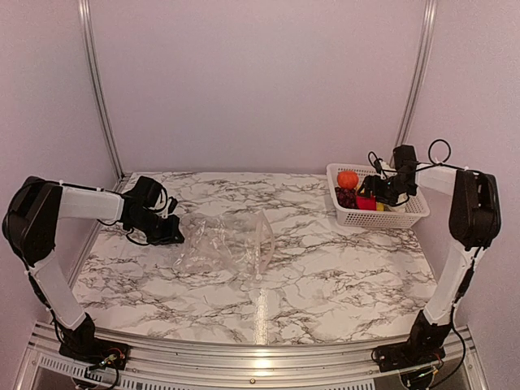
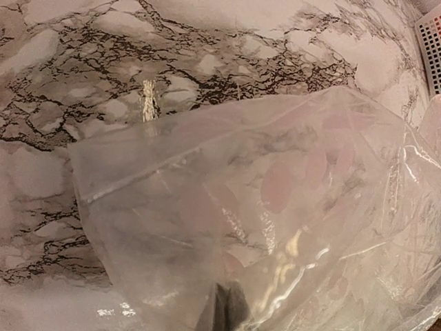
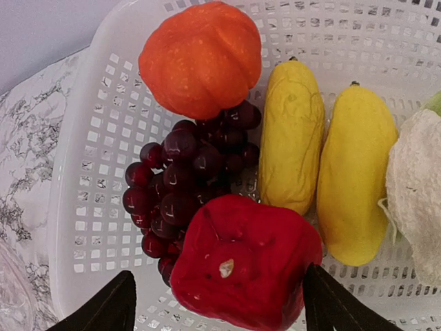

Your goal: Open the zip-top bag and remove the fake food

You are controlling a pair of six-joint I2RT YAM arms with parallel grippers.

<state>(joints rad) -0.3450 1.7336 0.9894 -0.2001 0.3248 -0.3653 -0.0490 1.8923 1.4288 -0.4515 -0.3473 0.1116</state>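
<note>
The zip-top bag [image 1: 223,244] lies centre-left on the table [image 1: 341,276], the fake food [image 1: 349,182] in the basket [image 1: 406,218] far right

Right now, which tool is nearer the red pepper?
Right. The right tool straddles the pepper in the basket; the left tool is across the table, at the bag.

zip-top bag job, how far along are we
Nearly done. Done: the zip-top bag looks empty, and the fake food lies in the white basket. In hand: the left end effector is shut at the bag's edge, apparently pinching it. The right end effector stands open around the red piece, which rests in the basket. Left: seemingly only pulling the arms away.
</note>
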